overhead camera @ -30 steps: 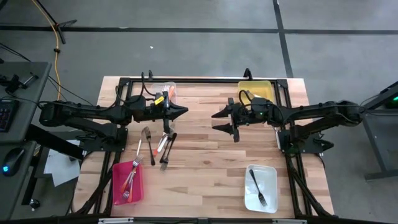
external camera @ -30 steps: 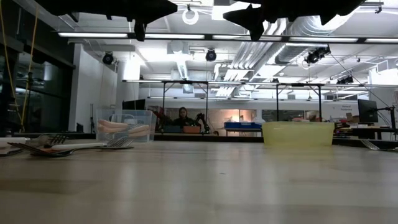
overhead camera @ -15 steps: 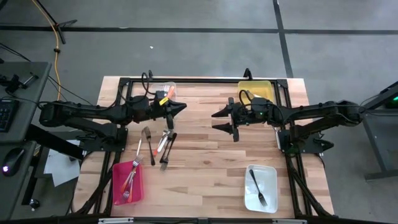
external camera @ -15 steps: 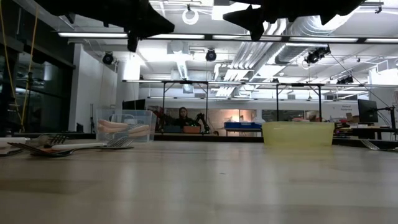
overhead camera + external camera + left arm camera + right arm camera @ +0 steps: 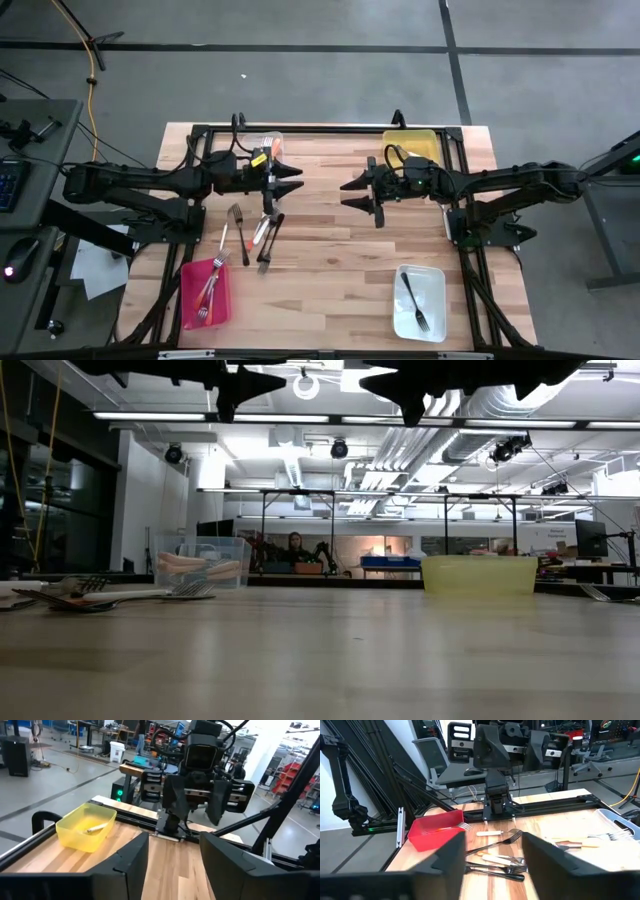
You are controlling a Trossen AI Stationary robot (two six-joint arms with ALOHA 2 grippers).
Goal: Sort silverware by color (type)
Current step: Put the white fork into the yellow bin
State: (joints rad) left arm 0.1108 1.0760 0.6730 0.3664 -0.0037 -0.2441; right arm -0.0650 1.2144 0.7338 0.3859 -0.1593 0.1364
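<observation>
Loose forks (image 5: 258, 228) heaped on the table's (image 5: 330, 250) left half, just beside a red bin (image 5: 207, 292) already holding forks; one dark fork (image 5: 414, 302) inside the white bin (image 5: 420, 301) at front right, pale-handled ones in the clear bin (image 5: 200, 563) at back left. Poised above the heap, empty, fingers spread: left gripper (image 5: 291, 180). Facing it mid-table near the yellow bin (image 5: 411, 145), likewise spread and empty: right gripper (image 5: 350, 194).

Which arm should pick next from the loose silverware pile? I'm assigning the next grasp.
Probably the left. The left gripper hangs open right above the loose forks on the left half of the table. The right gripper, also open, is across the centre, farther away.
</observation>
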